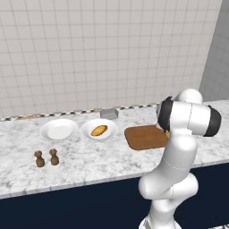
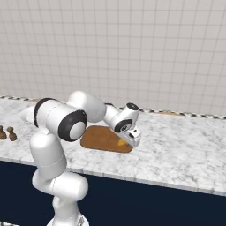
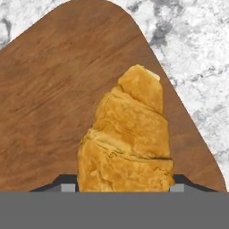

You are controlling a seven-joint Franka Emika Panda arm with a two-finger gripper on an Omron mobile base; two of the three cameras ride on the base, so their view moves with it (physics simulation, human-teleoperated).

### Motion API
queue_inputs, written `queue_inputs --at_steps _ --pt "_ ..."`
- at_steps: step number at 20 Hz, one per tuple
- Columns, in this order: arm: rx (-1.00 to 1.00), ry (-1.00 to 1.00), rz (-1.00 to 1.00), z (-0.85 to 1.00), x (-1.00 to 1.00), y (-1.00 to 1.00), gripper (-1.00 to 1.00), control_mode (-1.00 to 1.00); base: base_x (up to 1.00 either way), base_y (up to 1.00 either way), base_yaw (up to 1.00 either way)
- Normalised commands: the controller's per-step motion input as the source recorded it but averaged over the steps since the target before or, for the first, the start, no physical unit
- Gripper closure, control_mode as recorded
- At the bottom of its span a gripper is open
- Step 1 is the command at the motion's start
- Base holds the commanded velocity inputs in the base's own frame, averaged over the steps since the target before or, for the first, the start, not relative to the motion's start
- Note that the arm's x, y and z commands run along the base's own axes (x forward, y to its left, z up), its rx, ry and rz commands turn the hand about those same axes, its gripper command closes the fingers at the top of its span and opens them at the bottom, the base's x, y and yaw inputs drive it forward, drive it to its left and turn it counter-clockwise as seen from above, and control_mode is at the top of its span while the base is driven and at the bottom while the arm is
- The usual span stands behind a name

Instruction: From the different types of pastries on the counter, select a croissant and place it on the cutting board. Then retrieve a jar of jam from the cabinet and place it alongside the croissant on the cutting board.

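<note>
The claw (image 3: 118, 188) is clamped on the croissant (image 3: 127, 138), its two dark tips pressed against the pastry's sides, directly above the cutting board (image 3: 58, 89) near one rounded corner. From the right base view the croissant (image 2: 121, 142) shows as a golden speck under the claw (image 2: 131, 140), at the board's (image 2: 99, 137) near right edge. The board lies on the white-and-grey marbled bench (image 1: 89, 161) with its dark navy front. Left of the board sits a white plate (image 1: 99, 129) holding the longer loaf-like pastry (image 1: 99, 130), then an empty white plate (image 1: 58, 129). Two dark brown shakers (image 1: 46, 158) stand nearer the bench's front edge. Behind the loaf-like pastry's plate, a small grey box (image 1: 108, 113) rests against the pale tiled wall (image 1: 103, 49).
</note>
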Motion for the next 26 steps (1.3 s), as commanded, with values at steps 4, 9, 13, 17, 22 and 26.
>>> queue_inputs --at_steps 4,9,13,17,22,26 --pt "-0.01 0.00 0.00 -0.22 0.00 0.12 -1.00 -1.00 0.00 0.00 0.00" --pt "0.00 -0.01 0.00 -0.05 0.00 0.00 -1.00 -1.00 0.00 0.00 0.00" --pt "0.00 0.00 0.00 0.01 0.00 0.05 -1.00 -1.00 0.00 0.00 0.00" --pt "0.00 0.00 0.00 0.23 -0.16 0.00 -1.00 -1.00 0.00 0.00 0.00" --pt "0.00 0.00 0.00 0.65 -0.39 0.00 -1.00 -1.00 0.00 0.00 0.00" --pt "0.00 0.00 0.00 0.72 -0.48 0.08 -1.00 -1.00 0.00 0.00 0.00"
